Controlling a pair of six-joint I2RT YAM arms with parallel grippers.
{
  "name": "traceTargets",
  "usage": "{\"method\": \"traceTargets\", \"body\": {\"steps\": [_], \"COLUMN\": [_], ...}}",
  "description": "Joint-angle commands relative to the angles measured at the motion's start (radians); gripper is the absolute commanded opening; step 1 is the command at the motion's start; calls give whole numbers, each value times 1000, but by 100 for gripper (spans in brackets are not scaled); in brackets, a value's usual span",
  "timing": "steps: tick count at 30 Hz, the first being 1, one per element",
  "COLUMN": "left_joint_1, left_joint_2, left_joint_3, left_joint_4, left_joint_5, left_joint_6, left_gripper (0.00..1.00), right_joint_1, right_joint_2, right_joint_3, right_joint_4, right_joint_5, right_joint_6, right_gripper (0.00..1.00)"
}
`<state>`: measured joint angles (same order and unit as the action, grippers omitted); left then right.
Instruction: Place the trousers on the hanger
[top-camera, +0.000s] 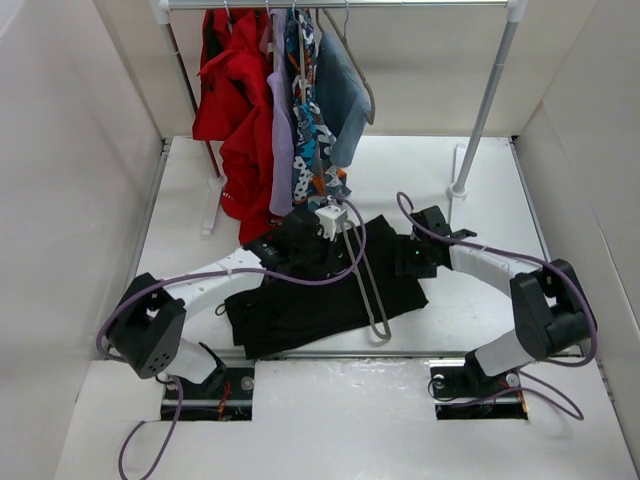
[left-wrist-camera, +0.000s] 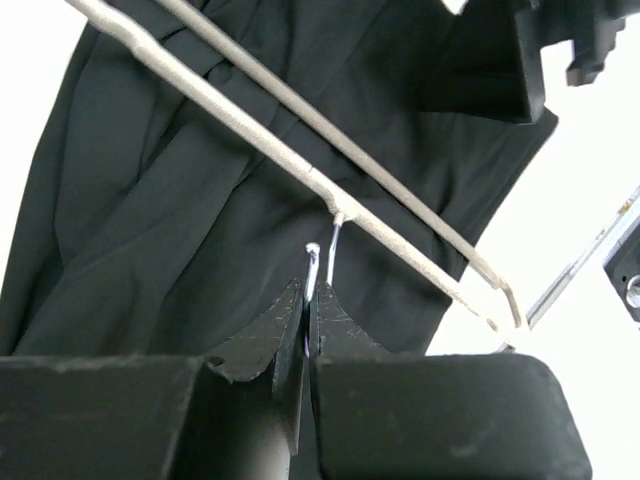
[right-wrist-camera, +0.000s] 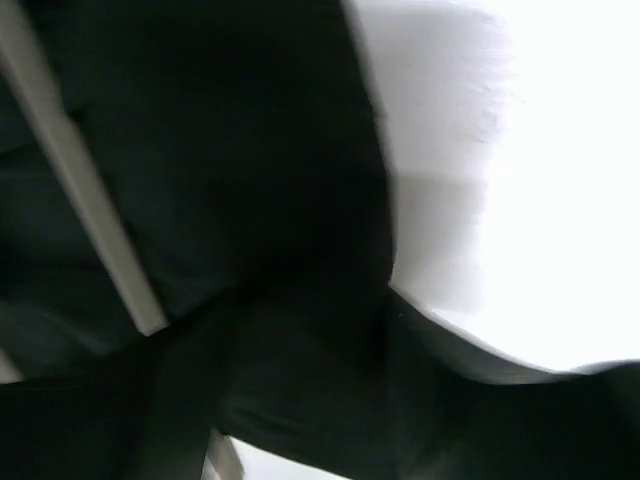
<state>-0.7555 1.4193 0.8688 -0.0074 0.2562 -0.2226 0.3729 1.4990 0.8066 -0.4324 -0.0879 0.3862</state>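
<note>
Left gripper (left-wrist-camera: 309, 300) pinched the hanger (left-wrist-camera: 290, 160) by its hook (left-wrist-camera: 335, 238) over the trousers (left-wrist-camera: 150, 220); white table (top-camera: 480, 305) stretched rightward. Right gripper (top-camera: 418, 258) met the trousers' edge, its view blurred, grip unreadable.

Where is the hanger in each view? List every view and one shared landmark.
Top external: the hanger is at centre, over the trousers.
Left wrist: its bars run diagonally, upper left to lower right.
Right wrist: a blurred pale bar at left.
Shared landmark: black trousers beneath it.

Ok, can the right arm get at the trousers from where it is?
Probably yes: the right gripper sits at the trousers' right edge with nothing visible between them, and the hanger lies off to its left.
</note>
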Motion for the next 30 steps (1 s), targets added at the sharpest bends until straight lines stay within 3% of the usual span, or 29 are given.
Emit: {"method": "traceTargets", "body": {"steps": [1, 2, 4, 5, 10, 14, 18, 22, 26, 30], "left_joint_1": [1, 1, -10, -19, -19, -30, -30, -30, -30, -39], "left_joint_2": [35, 35, 44, 56, 90, 99, 109, 138, 147, 158], "left_joint_3": [88, 108, 162, 176, 236, 260, 236, 184, 150, 130], "left_joint_4": [-19, -19, -31, -31, -40, -49, -28, -17, -17, -17], "left_joint_5": [72, 87, 87, 87, 132, 132, 132, 132, 143, 118], "left_joint_6": [68, 78, 78, 78, 77, 107, 131, 155, 184, 193], "left_gripper": [0, 0, 0, 0, 0, 0, 0, 0, 0, 0], "right_joint_1": [-9, -9, -22, -22, 35, 142, 222, 241, 241, 250], "right_joint_2": [30, 21, -2, -14, -232, -417, -523, -501, -381, -262], "right_joint_3": [-76, -76, -87, -87, -109, -97, -76, -104, -170, -179], "right_joint_4": [124, 133, 142, 129, 58, -72, -131, -13, 231, 339], "right_joint_5": [-93, -93, -119, -119, -92, 64, 109, 42, -67, -117], "right_joint_6": [-9, 2, 2, 2, 75, 167, 217, 207, 198, 146], "right_gripper": [57, 33, 8, 0, 0, 0, 0, 0, 0, 0]}}
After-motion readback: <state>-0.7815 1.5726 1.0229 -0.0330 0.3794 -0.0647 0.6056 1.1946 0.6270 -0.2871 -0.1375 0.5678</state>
